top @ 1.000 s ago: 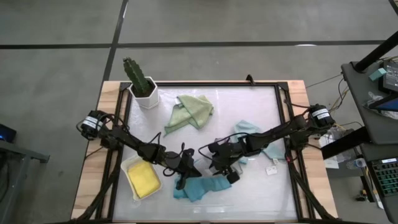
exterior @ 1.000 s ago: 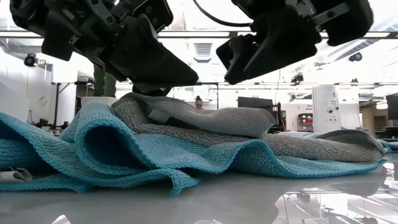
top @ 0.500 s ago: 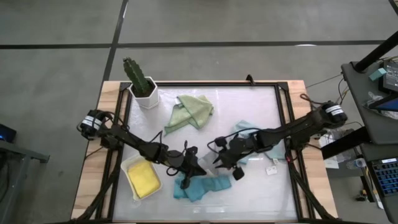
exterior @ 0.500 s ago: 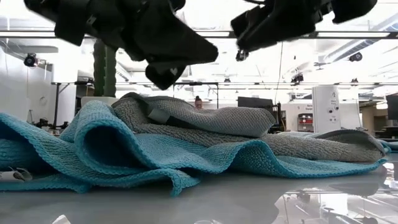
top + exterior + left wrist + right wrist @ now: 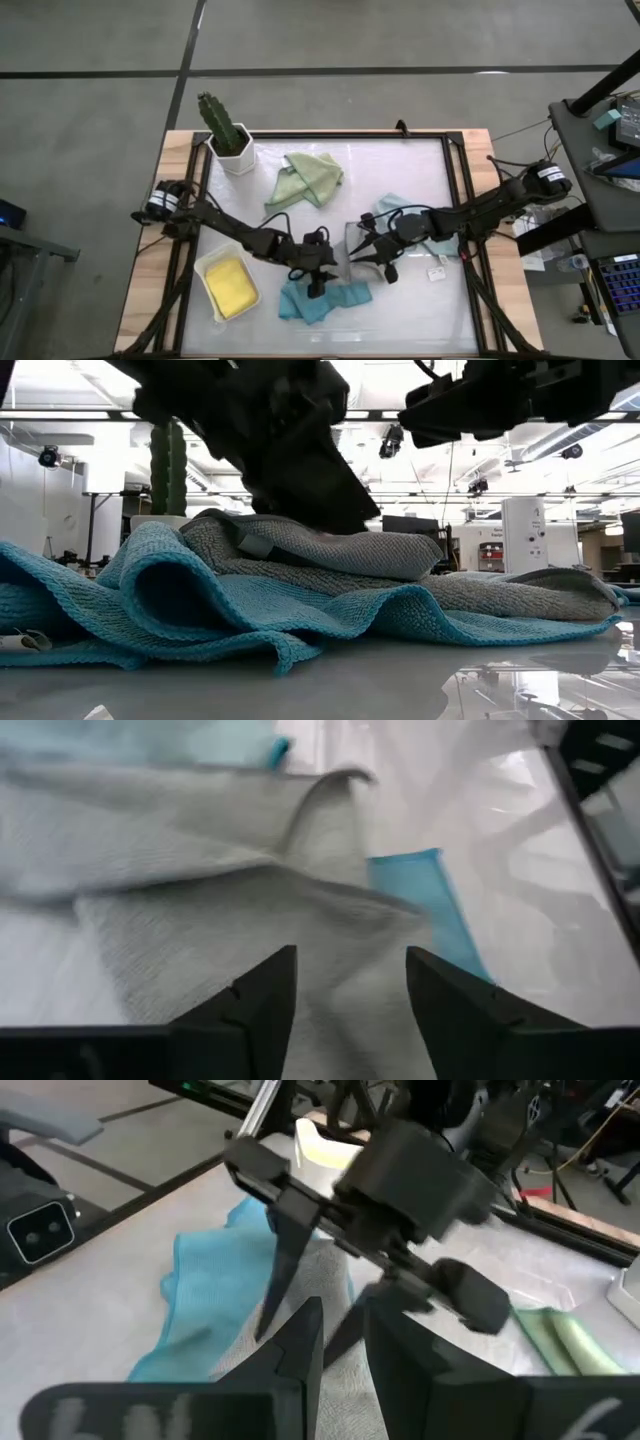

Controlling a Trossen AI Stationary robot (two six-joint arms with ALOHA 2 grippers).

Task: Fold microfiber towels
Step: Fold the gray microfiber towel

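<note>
Folding's barely begun: left hand (image 5: 318, 283) gapes empty over the grey towel (image 5: 347, 252); right hand (image 5: 372, 252) nearly shut, grip unclear. Green towel (image 5: 308, 178) and teal towel (image 5: 322, 301) lie crumpled.

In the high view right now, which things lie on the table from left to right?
Yellow towel in the white tray → cactus pot → green towel → pale blue towel.

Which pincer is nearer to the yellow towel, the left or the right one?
The left. The left pincer is well to the right of the yellow towel, over the grey towel. The right pincer is farther away, on the grey towel's other side.
</note>
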